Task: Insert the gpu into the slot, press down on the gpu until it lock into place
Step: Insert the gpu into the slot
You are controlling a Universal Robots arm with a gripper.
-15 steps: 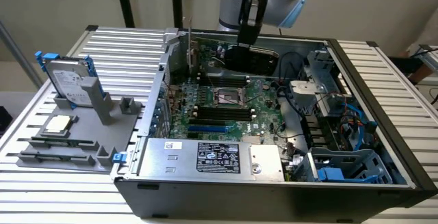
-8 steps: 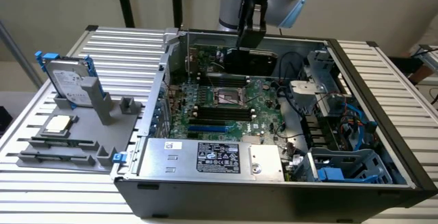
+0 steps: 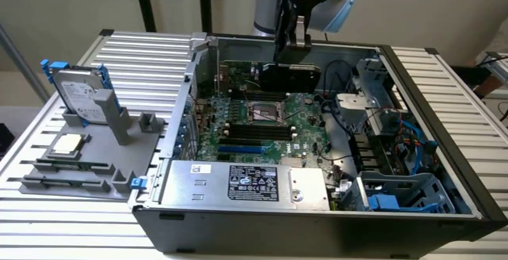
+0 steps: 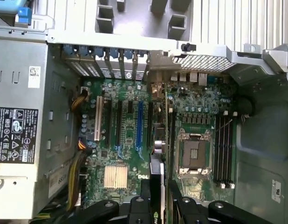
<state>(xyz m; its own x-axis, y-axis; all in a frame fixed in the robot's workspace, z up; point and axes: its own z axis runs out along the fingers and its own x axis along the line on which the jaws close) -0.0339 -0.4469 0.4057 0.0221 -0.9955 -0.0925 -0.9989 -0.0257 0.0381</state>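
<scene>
You had the hand (image 3: 292, 50) clamped on the gpu (image 3: 289, 77), gripping its upper edge, with the card hanging upright inside the open computer case (image 3: 413, 212). The gpu was above the motherboard (image 3: 298, 123), toward the far end of the case in the exterior view, near the CPU socket (image 3: 266, 112). Its height over the board was hard to judge, but it probably wasn't touching. The slot (image 4: 140, 126), the long blue strip, was bare, and the card was not in it. In the wrist view the gpu ran edge-on between the two black fingers (image 4: 183, 205), parallel to the slot and just beside it, offset toward the CPU socket. A white slot (image 4: 98, 119) and some black slots lay on the slot's other side. A gold heatsink (image 4: 115, 176) sat near the slot's end. The black memory slots (image 4: 223, 149) lay beyond the socket. The silver power supply (image 3: 246, 182), with its label up, filled the near end of the case in the exterior view. The case stood on the slatted desk (image 3: 143, 52). On the exterior view's left a grey fixture (image 3: 119, 182) held a hard drive (image 3: 80, 96) standing up in a blue-handled carrier, a square chip (image 3: 68, 144) and two long dark sticks (image 3: 68, 166), all well apart from the hand.
</scene>
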